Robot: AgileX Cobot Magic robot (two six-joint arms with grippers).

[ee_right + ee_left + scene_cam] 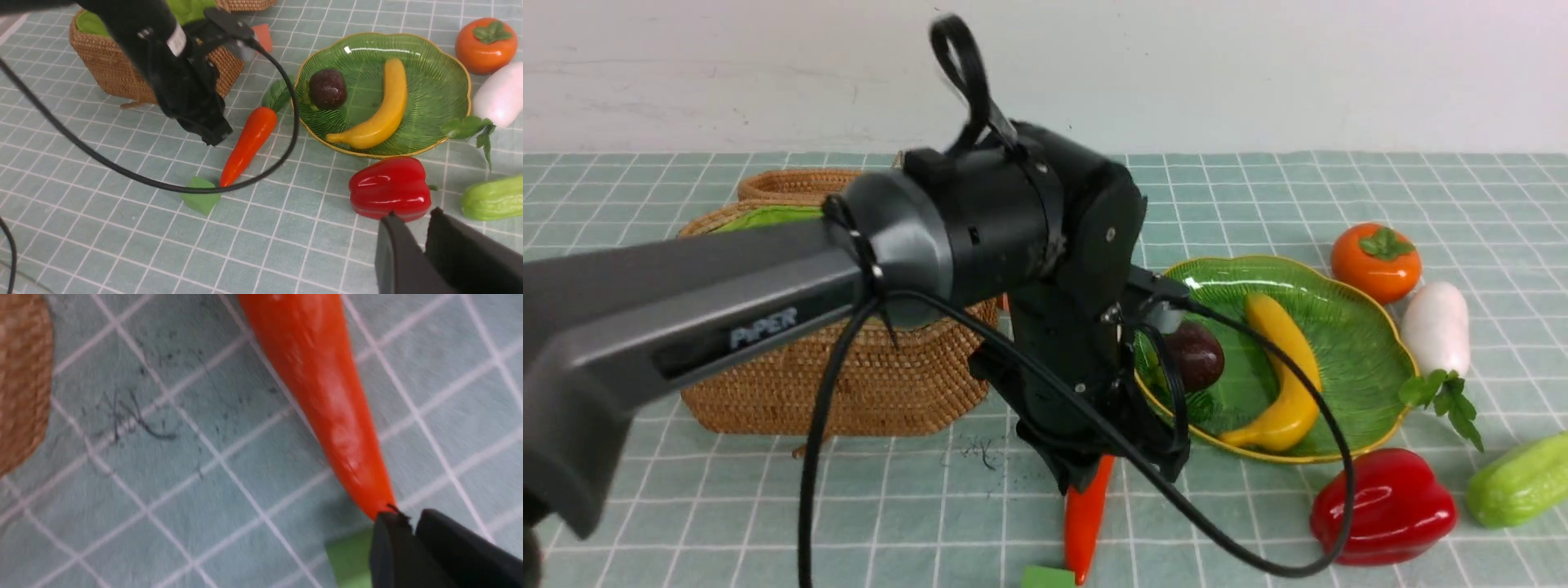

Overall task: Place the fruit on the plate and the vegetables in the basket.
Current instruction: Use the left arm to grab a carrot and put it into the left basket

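Observation:
The orange carrot (1085, 523) lies on the checked cloth between the wicker basket (849, 384) and the green plate (1347, 327). The banana (1286, 371) and the purple mangosteen (1196, 355) lie on the plate. The persimmon (1376, 261), white radish (1437, 327), red bell pepper (1380, 506) and green gourd (1519, 482) lie on the cloth around the plate's right side. My left gripper (408, 516) is shut and empty, hanging just above the carrot (327, 396) near its thin tip. My right gripper (412, 214) is partly open and empty, above the cloth near the pepper (390, 188).
A small green block (200, 196) lies at the carrot's tip. A small orange-red block (261, 36) sits beside the basket (118, 69). The left arm's black cable (1258, 539) loops over the cloth in front of the plate.

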